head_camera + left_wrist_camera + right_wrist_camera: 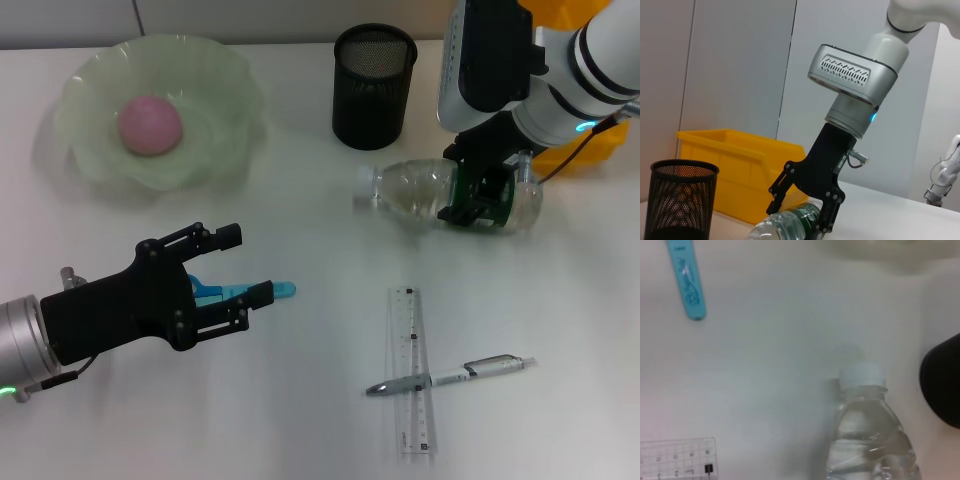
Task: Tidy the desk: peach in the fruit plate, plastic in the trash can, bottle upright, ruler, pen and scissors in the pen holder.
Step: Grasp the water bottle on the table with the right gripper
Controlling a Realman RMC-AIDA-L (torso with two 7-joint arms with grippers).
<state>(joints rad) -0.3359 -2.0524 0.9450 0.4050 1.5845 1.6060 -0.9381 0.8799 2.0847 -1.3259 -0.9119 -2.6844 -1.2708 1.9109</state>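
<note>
While lying flat, bottle [430, 193] points its cap toward robot's left

we see the clear bottle [430, 192] lying on its side, white cap pointing away from the right gripper [478, 208], whose fingers straddle its green-labelled body. the black mesh pen holder [373, 85] stands upright just beyond the bottle's cap end. the pink peach [150, 124] sits in the pale green fruit plate [90, 90], well beyond the left gripper [245, 265]. the blue scissors [235, 291] lie under that gripper's fingers. the clear ruler [412, 372] lies flat, nearer us than the bottle, with the silver pen [455, 376] crossing over it.
</note>
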